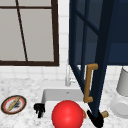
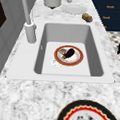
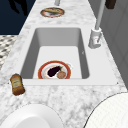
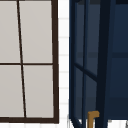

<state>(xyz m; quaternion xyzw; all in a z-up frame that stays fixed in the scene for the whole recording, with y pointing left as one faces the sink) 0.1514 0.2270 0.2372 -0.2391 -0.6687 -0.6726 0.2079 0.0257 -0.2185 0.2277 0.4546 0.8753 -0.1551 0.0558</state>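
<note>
Risk at the door: the right hand (image 1: 96,120) sits just below the lower corner of the open cabinet door (image 1: 100,75); I judge that a careless rise would knock the hand against the door's edge and swing it
Risk at the bottle: the small brown bottle (image 1: 105,114) lies on its side on the counter (image 1: 30,87) just beside that hand, near the sink's (image 1: 50,96) right rim, so a sideways brush could roll it toward the basin or off the front edge
Right hand: low at the door's foot, close to the bottle; I cannot tell how its fingers stand or whether it touches either one
Left hand (image 1: 39,109): in the air by the sink's left front corner, fingers hanging loose and spread, holding nothing
Door handle (image 1: 89,82): wooden, upright, above the right hand and apart from it
Red ball (image 1: 67,114): between the two hands in the front view
Sink plate (image 2: 68,55): on the basin floor with a dark aubergine (image 2: 69,53) on it
Counter plate (image 1: 13,104): left of the sink, near the left hand
</note>
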